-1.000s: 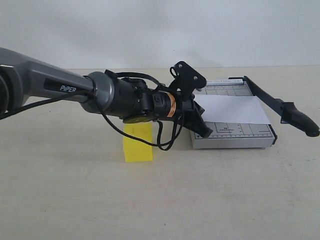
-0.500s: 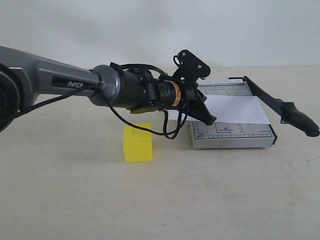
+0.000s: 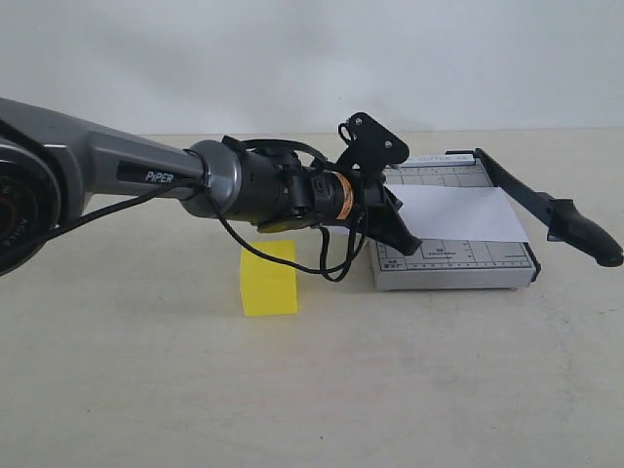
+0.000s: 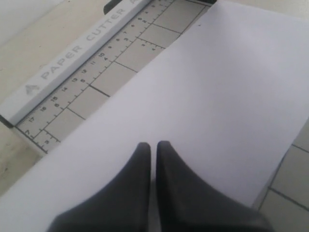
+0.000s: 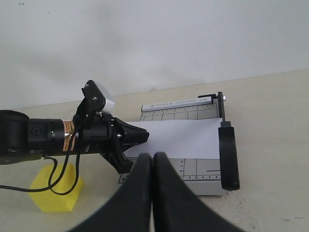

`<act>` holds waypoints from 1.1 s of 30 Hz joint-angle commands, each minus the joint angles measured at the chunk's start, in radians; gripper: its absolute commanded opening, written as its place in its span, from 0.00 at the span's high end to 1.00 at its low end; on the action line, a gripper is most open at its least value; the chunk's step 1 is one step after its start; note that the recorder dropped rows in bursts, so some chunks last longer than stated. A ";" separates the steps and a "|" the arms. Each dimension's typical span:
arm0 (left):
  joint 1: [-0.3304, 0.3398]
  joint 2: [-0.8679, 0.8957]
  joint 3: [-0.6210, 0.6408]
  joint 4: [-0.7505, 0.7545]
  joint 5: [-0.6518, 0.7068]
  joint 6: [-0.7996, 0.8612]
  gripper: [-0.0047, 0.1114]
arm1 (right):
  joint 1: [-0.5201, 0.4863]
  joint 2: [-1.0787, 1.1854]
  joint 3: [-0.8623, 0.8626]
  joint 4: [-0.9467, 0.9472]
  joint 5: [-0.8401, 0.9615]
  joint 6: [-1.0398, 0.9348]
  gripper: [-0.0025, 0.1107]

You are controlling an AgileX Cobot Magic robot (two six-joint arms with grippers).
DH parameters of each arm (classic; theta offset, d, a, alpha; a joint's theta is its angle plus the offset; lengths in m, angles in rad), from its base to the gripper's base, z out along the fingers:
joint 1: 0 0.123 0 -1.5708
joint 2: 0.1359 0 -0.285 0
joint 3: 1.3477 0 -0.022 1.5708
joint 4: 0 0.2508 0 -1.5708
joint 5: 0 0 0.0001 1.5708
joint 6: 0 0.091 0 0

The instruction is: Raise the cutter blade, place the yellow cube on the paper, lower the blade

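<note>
The yellow cube (image 3: pixel 269 280) sits on the table (image 3: pixel 146 390), near the cutter base's (image 3: pixel 453 265) left side. The left gripper (image 3: pixel 408 241), its 2 fingers almost together and holding nothing, points onto the paper (image 3: pixel 458 214). Whether it touches is unclear, but a sideways drag could skew the sheet. The cutter blade (image 3: pixel 531 203) looks raised at the right edge. The right gripper (image 5: pixel 153 162), closed and empty, could slip off the rounded handle.

Paper (image 3: pixel 458 214) on cutter base (image 3: pixel 453 265), blade (image 3: pixel 526 197) raised at its right edge, cube (image 3: pixel 269 283) left of base.
</note>
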 commanded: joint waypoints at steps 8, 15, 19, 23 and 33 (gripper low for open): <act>-0.003 0.033 -0.005 -0.037 -0.067 -0.032 0.92 | 0.002 -0.002 0.003 -0.004 -0.003 -0.003 0.98; -0.009 0.038 -0.005 -0.056 -0.100 -0.032 0.92 | 0.002 -0.002 0.003 -0.004 -0.003 -0.003 0.98; -0.009 0.038 -0.005 -0.056 -0.125 -0.030 0.92 | 0.002 -0.002 0.003 -0.004 -0.003 -0.003 0.98; -0.009 0.040 -0.021 -0.086 -0.133 -0.030 0.92 | 0.002 -0.002 0.003 -0.004 -0.003 -0.003 0.98; -0.023 0.031 -0.074 -0.086 -0.108 -0.019 0.92 | 0.002 -0.002 0.003 -0.004 -0.003 -0.003 0.98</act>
